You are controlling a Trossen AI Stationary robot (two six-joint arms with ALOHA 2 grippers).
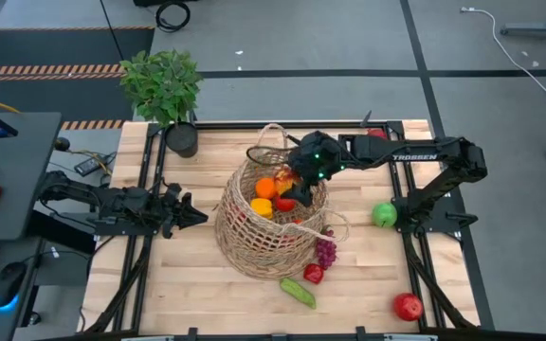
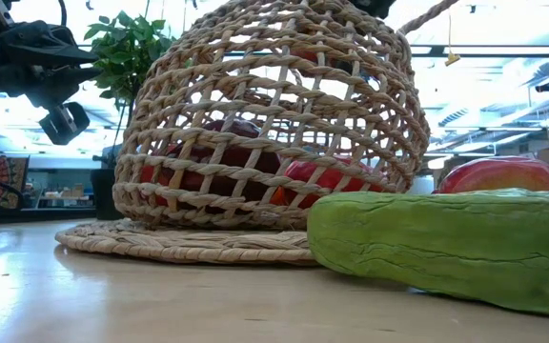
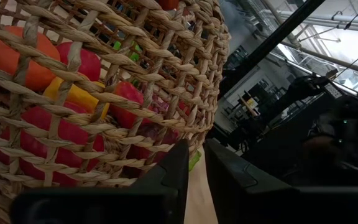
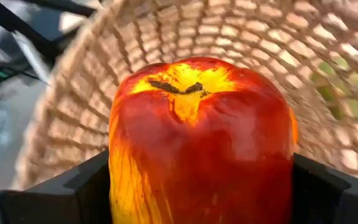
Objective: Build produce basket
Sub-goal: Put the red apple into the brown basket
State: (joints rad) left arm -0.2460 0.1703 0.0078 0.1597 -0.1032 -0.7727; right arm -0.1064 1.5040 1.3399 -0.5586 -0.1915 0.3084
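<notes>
Right tool (image 4: 197,186) grasping a red apple (image 4: 201,143) over the basket (image 1: 254,232), its fingertips hidden; left tool (image 3: 194,180) at nine o'clock, nearly clenched, empty.

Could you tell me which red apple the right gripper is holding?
The yellow-streaked red apple over the basket, clamped in the right gripper; the other red apple lies at the table's corner.

Right arm (image 1: 415,156): black, boxy segments, white TROSSEN lettering on forearm, green indicator light at wrist. Left arm (image 1: 112,208): matte black, jointed links, cabling seen near base. Flat, dark, angular fingers (image 3: 176,174) seen on left gripper.
</notes>
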